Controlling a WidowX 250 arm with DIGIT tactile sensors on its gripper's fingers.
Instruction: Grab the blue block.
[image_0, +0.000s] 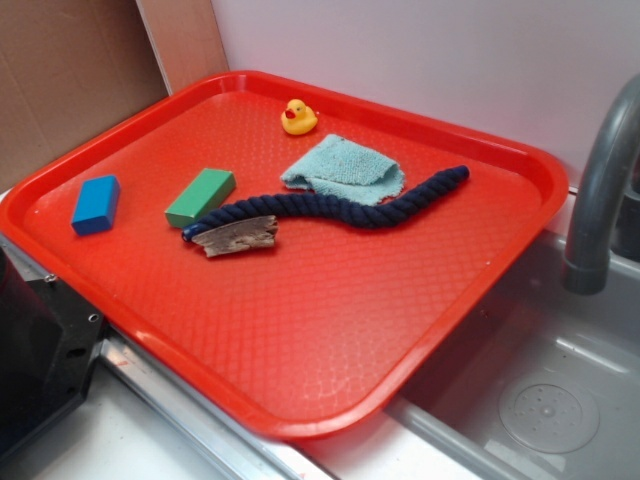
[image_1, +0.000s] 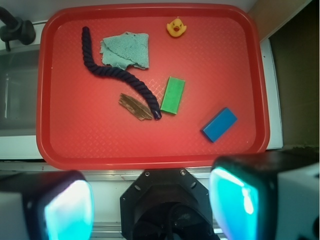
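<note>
The blue block (image_0: 96, 204) lies flat on the red tray (image_0: 330, 350) near its left edge; in the wrist view the blue block (image_1: 219, 124) sits at the tray's lower right. My gripper (image_1: 152, 205) hangs high above the robot base, short of the tray's near rim, well away from the block. Its two fingers stand wide apart with nothing between them. In the exterior view the gripper is out of sight.
A green block (image_0: 201, 196), a navy rope (image_0: 340, 207), a piece of bark (image_0: 236, 236), a teal cloth (image_0: 344, 168) and a yellow duck (image_0: 298, 118) share the tray. A sink (image_0: 540, 400) with a grey faucet (image_0: 600, 190) lies to the right.
</note>
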